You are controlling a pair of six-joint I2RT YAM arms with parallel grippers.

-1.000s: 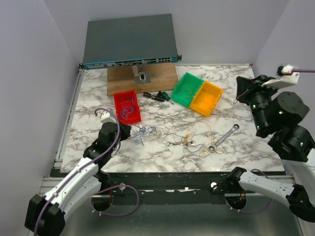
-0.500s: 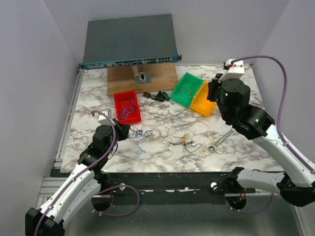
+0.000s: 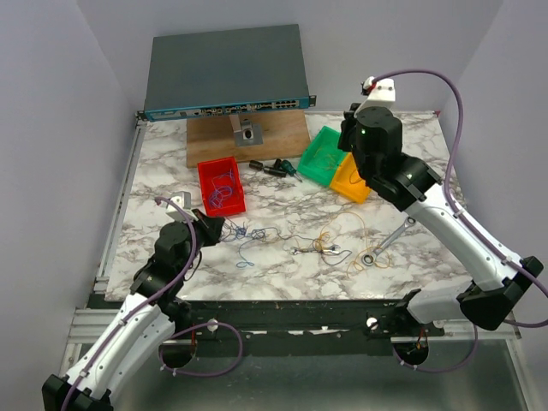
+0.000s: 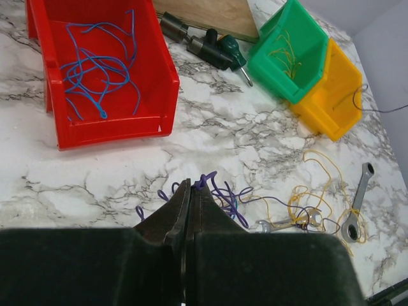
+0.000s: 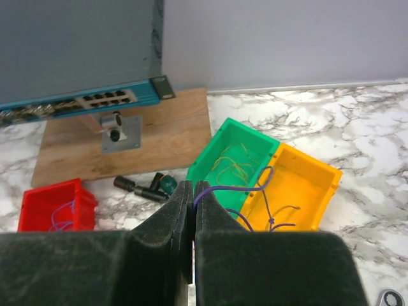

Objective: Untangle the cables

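Left pincer (image 4: 190,186) is shut, with a purple strand of the cables (image 4: 223,196) nipped at its tip. Left arm reaches low from the near-left corner, forearm angled away and right. The pincer sits well above the counter (image 3: 163,171) on the near side of the red bin (image 4: 115,131), nose pointing right and away.

Right pincer (image 5: 193,186) is also shut, pinching a loose strand (image 5: 237,188), purple. Right arm is stretched long from the near-right base, running diagonally away and left across the counter. Its wrist is raised above the green bin (image 5: 205,150) and yellow bin (image 5: 306,213), nose aimed at the far left.

Cables lie on the counter as a thin chain: purple-blue curls at the left pincer, then single strands, then a yellow-orange knot and loops by the wrench (image 3: 389,239). Long axis is roughly left-right, parallel to the near edge, about midway across the counter's depth.

Loose strand leaves the right pincer, arcs right over the seam between the two bins, then drops into the yellow one. Blue strands lie in the red bin, yellowish ones in the green.
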